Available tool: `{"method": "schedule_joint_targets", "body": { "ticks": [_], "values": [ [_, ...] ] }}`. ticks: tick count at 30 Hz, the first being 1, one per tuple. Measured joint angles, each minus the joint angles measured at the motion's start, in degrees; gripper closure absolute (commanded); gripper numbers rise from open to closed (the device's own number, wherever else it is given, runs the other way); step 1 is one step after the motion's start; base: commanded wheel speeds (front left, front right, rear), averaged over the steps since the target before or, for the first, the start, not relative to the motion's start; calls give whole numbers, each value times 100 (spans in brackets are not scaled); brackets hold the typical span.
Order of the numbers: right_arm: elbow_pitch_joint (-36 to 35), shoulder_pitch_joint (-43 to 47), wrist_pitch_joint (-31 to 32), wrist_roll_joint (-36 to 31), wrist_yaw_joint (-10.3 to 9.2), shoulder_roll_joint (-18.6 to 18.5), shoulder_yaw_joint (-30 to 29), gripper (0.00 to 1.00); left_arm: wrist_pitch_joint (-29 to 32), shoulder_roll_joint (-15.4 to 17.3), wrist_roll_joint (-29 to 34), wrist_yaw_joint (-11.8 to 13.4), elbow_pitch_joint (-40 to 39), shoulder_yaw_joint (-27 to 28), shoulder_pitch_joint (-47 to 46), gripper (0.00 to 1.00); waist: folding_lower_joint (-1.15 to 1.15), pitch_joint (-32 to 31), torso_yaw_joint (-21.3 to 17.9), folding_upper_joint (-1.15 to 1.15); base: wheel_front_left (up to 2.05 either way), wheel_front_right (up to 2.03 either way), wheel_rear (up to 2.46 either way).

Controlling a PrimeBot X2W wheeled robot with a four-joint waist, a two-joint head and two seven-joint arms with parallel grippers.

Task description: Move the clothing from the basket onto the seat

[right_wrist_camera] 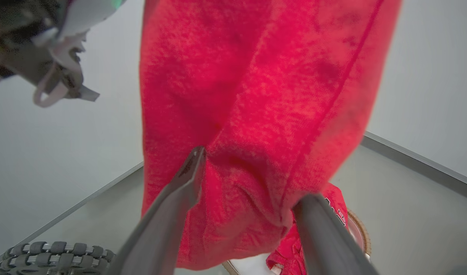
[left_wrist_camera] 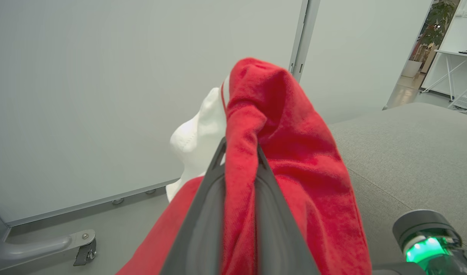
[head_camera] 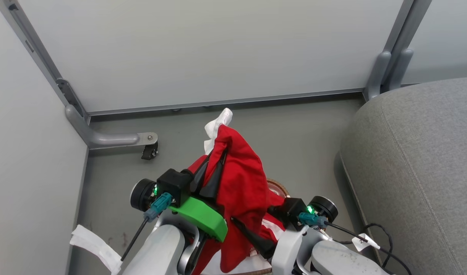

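Note:
My left gripper [head_camera: 218, 154] [left_wrist_camera: 240, 145] is shut on a red garment of the clothing [head_camera: 241, 183] [left_wrist_camera: 294, 152] and holds it up in the air. White fabric [head_camera: 218, 122] [left_wrist_camera: 197, 133] pokes out above the pinch. The garment's lower part [right_wrist_camera: 256, 114] hangs between the spread fingers of my open right gripper [right_wrist_camera: 253, 175]; one of its fingers [head_camera: 252, 233] shows under the cloth. Below, the basket's brown rim [head_camera: 280, 187] [right_wrist_camera: 359, 229] and white liner [right_wrist_camera: 252, 265] peek out, with a second red garment [right_wrist_camera: 294, 248] inside. The grey seat [head_camera: 420, 164] [left_wrist_camera: 409, 152] lies to the right.
Pale partition panels close the back and left, with a metal foot and caster [head_camera: 149, 151] on the grey floor. A white strip [head_camera: 92, 244] lies at the lower left. A black cable [head_camera: 382, 236] trails by the seat's base. A ribbed wheel [right_wrist_camera: 54, 256] shows low down.

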Motion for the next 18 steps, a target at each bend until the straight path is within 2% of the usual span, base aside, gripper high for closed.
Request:
{"method": "schedule_joint_targets", "body": {
  "ticks": [2,6,18],
  "values": [
    [121,-44,1,0,0,86,-7,100,0,0,-27,22,-1,-56,-16,100,0,22,31,0,0,0,0],
    [231,-102,1,-33,0,219,-55,100,0,0,-67,48,11,-118,-29,100,0,57,60,0,0,0,0],
    [210,-105,1,-142,0,277,-201,100,0,0,-115,102,21,-112,-50,100,0,55,-24,0,0,0,0]
  ]
}}
